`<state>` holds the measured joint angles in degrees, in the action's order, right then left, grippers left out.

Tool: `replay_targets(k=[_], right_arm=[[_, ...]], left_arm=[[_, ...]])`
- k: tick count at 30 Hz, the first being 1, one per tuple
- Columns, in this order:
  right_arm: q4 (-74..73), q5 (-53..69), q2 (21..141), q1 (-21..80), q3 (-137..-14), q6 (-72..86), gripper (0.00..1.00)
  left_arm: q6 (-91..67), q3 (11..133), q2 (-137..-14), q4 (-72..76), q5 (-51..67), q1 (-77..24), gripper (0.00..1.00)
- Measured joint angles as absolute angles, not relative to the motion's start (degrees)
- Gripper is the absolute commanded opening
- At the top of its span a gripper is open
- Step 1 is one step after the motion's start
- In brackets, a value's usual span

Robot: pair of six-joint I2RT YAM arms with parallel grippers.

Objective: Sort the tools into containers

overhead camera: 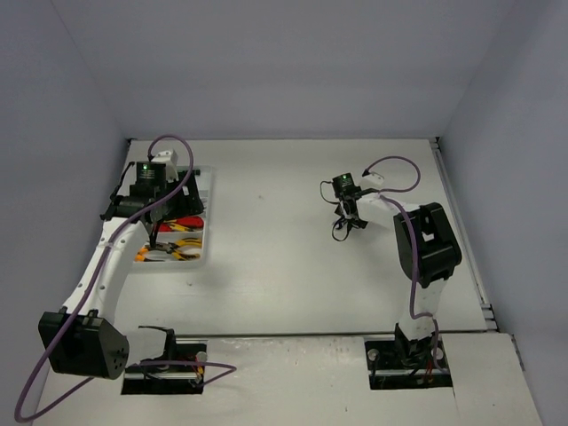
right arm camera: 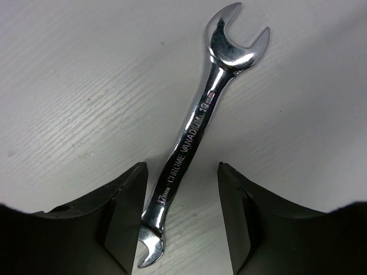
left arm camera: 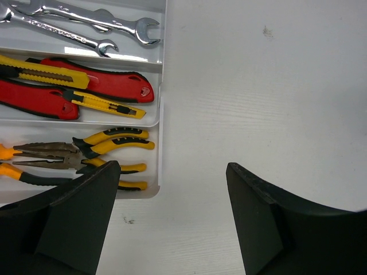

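A silver open-end wrench (right arm camera: pixel 200 114) lies on the white table between the fingers of my right gripper (right arm camera: pixel 182 195). That gripper is open, and the wrench's near end sits close to the left finger (right arm camera: pixel 123 212). My right gripper (overhead camera: pixel 348 222) is at mid-right of the table. The white organiser tray (left arm camera: pixel 162 86) holds silver wrenches (left arm camera: pixel 97 23), red and yellow cutters (left arm camera: pixel 109 86) and yellow-handled pliers (left arm camera: pixel 109 140) in separate compartments. My left gripper (left arm camera: pixel 172 189) is open and empty, above the tray's corner and the bare table beside it. A screwdriver handle shows at the back of the tray.
The tray (overhead camera: pixel 202 259) lies at the left of the table, partly hidden by my left arm (overhead camera: pixel 115 248). Grey walls close in the table at the back and both sides. A purple cable (overhead camera: pixel 395 164) loops over the right arm.
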<state>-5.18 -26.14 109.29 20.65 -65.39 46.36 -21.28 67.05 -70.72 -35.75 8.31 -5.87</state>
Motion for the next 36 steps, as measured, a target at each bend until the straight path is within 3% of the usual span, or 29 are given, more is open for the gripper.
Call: replay_targets(k=[8,13,17,25,32,36], right_arm=[[-3.51,-26.2,106.02,22.7,-60.38,45.36,0.25],[-3.63,-25.28,102.06,28.73,-55.83,42.73,0.08],[-3.22,-22.73,98.64,35.14,-52.11,40.12,0.02],[-3.11,-15.49,89.77,44.17,-43.36,37.19,0.07],[-4.72,-8.91,82.28,48.73,-37.36,37.24,0.26],[-8.85,-9.17,81.43,48.75,-38.03,37.23,0.31]], left_arm=[[-21.52,66.85,-70.63,-35.75,9.23,-3.77,0.72],[-21.54,66.83,-70.42,-35.76,9.56,-3.66,0.72],[-21.54,66.71,-70.0,-35.72,9.67,-3.66,0.72],[-21.54,65.78,-69.38,-35.48,10.08,-3.62,0.72],[-21.62,65.76,-69.34,-35.21,10.65,-3.62,0.72],[-21.67,65.76,-69.34,-35.1,10.74,-3.62,0.72]])
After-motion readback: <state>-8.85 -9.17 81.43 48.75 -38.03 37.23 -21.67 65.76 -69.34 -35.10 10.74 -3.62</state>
